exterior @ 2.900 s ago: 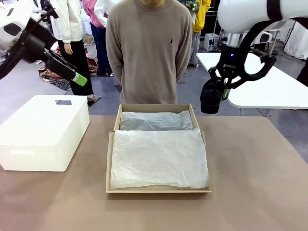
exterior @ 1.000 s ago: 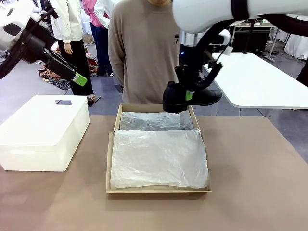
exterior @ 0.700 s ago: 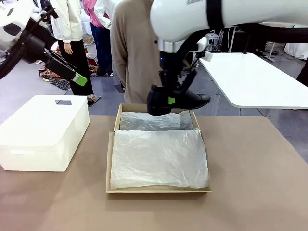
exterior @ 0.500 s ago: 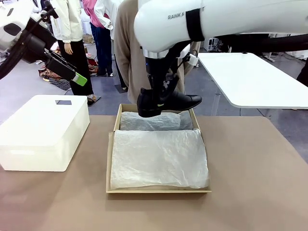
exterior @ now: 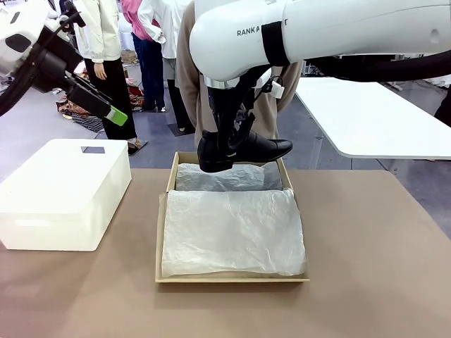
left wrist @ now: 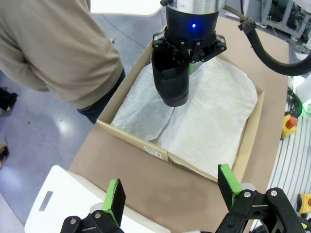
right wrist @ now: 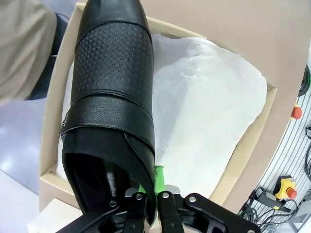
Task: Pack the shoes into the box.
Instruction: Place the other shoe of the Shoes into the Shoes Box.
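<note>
one shoe (exterior: 250, 149) hangs level in the air over the far end of the box (exterior: 161, 243), toe pointing to our right. its heel end is pinched by our right gripper (exterior: 230, 146), whose jaws are clamped narrow on the rim of the shoe's opening. our right arm (exterior: 331, 32) comes in from the right and reaches across the middle, its thick white forearm lying almost level above the box and the wrist turned straight down. in our right wrist view the shoe (right wrist: 114, 82) runs away from the fingers over the part of the box (right wrist: 46, 145) nearest the person, with one of the green pads (right wrist: 159, 178) pressed against the outside of its opening and white tissue paper (right wrist: 209, 111) beneath. our left arm (exterior: 35, 60) is held high and back at the left, above the white box (exterior: 63, 190). in our left wrist view our left gripper (left wrist: 172, 191) looks down over the table (left wrist: 160, 194) toward the box, its jaws spread wide with nothing between them. a person (exterior: 189, 84) stands at the far side, just behind the box.
</note>
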